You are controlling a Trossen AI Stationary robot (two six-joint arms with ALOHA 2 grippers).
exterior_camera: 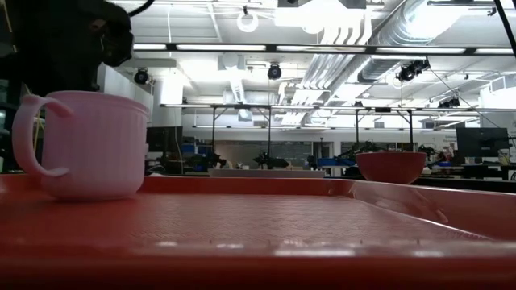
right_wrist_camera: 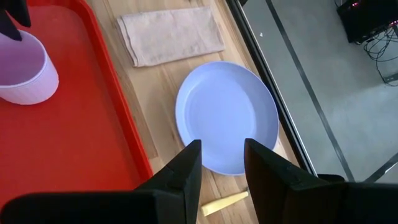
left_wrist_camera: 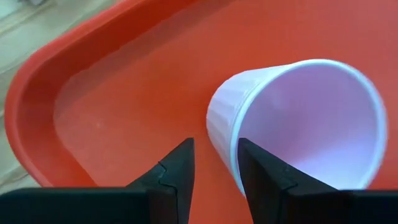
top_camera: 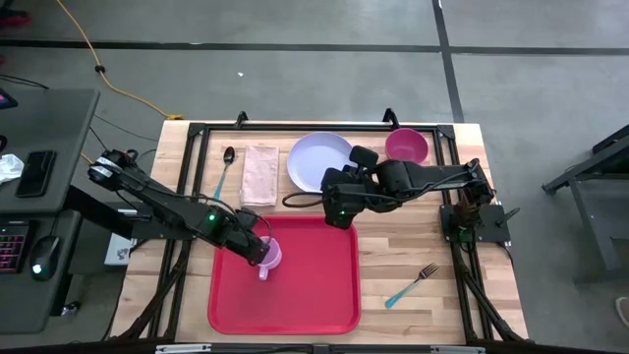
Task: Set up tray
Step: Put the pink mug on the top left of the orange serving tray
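Observation:
The red tray (top_camera: 295,295) lies flat at the table's near middle. A pale pink cup (top_camera: 270,258) with a handle (exterior_camera: 24,137) stands upright on its base near the tray's far left corner. My left gripper (left_wrist_camera: 216,155) points down over the cup and is open, one finger inside the cup and one outside its wall (left_wrist_camera: 224,134). My right gripper (right_wrist_camera: 222,155) hangs open above the near edge of the lavender plate (right_wrist_camera: 227,115), which lies on the wood just past the tray's far edge. My left gripper straddles the cup's wall from above. The inner finger (left_wrist_camera: 261,177) stands right beside the rim (left_wrist_camera: 236,146), and I cannot tell whether it touches. The outer finger (left_wrist_camera: 180,171) is clear of the wall. The cup rests on the tray.
Along the far side lie a spoon (top_camera: 224,167), a folded beige napkin (top_camera: 260,175) and a magenta bowl (top_camera: 406,146). A fork with a teal handle (top_camera: 411,285) lies right of the tray. Most of the tray's floor (exterior_camera: 282,225) is bare.

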